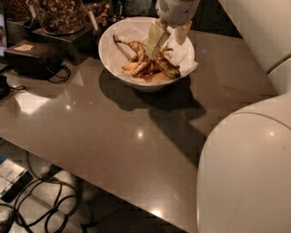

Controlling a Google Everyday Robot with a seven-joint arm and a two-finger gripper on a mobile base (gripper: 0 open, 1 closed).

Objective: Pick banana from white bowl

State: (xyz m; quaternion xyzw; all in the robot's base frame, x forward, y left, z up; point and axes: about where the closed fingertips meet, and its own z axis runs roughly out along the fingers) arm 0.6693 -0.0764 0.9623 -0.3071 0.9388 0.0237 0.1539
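The white bowl point(113, 54) stands at the back of the brown table, lined with crinkled white paper. The banana point(152, 66), a brown-spotted bunch with a dark curved stem pointing left, lies inside it. My gripper point(164, 49) hangs over the bowl from above, open. Its long left finger point(154, 38) reaches down onto the bunch, and its right finger point(183, 32) sits over the bowl's right side. Part of the bunch is hidden behind the left finger.
A clear jar of nuts point(59, 13) stands on a dark stand at the back left. A black box point(32, 57) with a cable sits left of the bowl. My white arm point(245, 168) fills the lower right. Cables point(36, 205) lie on the floor below the table's front edge.
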